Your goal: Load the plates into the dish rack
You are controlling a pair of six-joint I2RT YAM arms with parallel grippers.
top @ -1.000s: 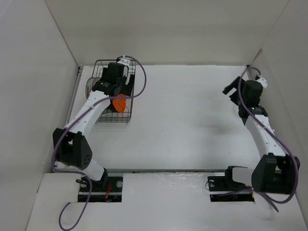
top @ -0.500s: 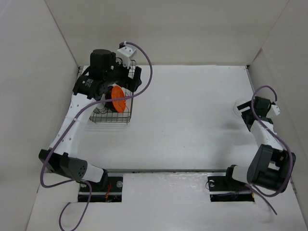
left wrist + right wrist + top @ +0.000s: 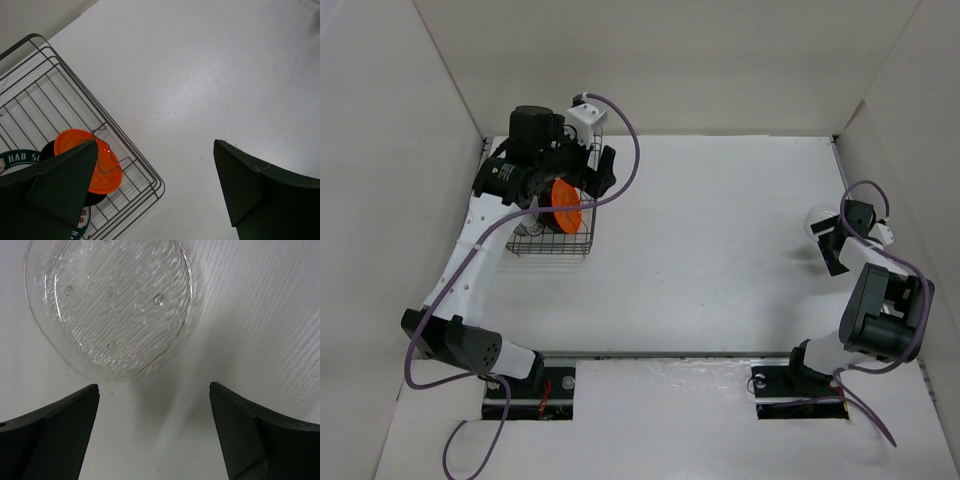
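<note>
The dish rack (image 3: pixel 548 243) is sitting at the far-left corner of the tabletop (image 3: pixel 720 250), and the plates (image 3: pixel 90 165) are standing inside its near-right part, overlapping one behind another. The left gripper (image 3: pixel 596 178) is hanging above the rack's right edge, jaws spread and touching nothing. Well apart, by the tabletop's right edge, a lone plate (image 3: pixel 110 310) is lying flat, and the right gripper (image 3: pixel 154 390) is hovering just on its near side, jaws spread and clear of it.

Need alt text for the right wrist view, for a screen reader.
A clear, rippled glass plate lies flat on the white table, just beyond the open right gripper. Its two dark fingers frame the bottom corners, with only bare tabletop between them.
</note>
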